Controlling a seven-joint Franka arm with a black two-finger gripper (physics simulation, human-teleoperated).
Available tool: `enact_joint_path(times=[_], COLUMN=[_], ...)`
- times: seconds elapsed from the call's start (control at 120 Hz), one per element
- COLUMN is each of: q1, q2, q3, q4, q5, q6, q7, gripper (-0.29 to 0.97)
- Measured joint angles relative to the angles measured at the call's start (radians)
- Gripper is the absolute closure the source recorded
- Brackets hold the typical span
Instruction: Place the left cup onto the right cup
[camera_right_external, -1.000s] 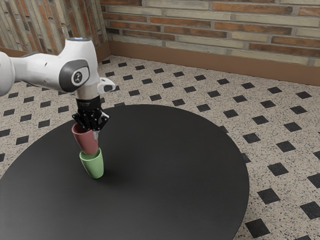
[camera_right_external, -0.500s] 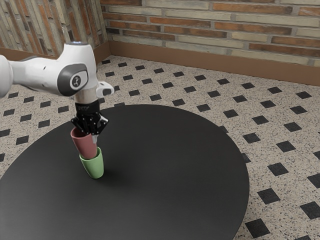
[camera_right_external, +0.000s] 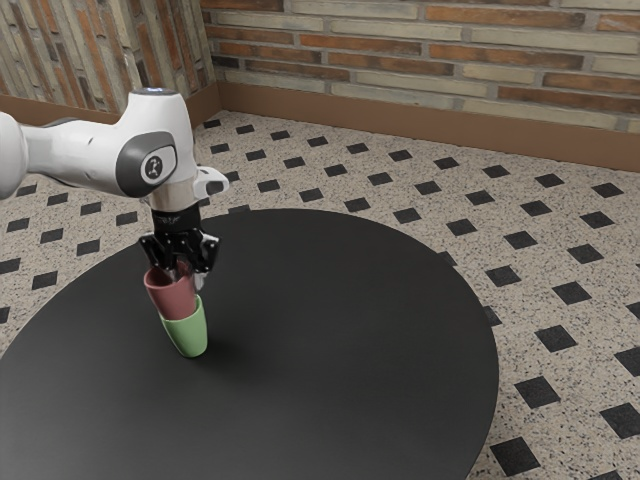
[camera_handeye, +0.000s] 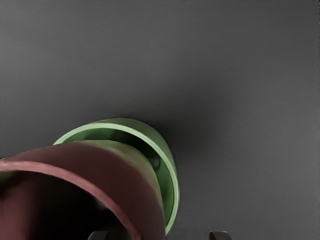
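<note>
I see the gripper directly above the red cup, with its two black fingers standing apart on both sides of the cup's rim. In the wrist view one fingertip is outside the red cup, with a clear gap to its wall, so I read the gripper as opened and not holding the cup. The red cup sits with its lower part inside the green cup and leans a little toward the exterior view's left. The green cup stands on the round black table, a little left of its middle in the exterior view. From the wrist view, the green cup's rim goes around the red cup just under my hand.
</note>
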Motion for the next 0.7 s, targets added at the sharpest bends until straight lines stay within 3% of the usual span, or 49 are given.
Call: enact_joint_path(times=[0.258,0.542,0.7], q1=[-0.001,0.007,0.003], q2=[-0.001,-0.072,-0.106], q3=[-0.001,-0.031,-0.060], q4=[0.001,0.036,0.228], q5=[-0.001,0.010,0.013], q6=[0.001,-0.025,-0.177], q7=[0.000,0.003,0.035], gripper=[0.13,0.05,0.04])
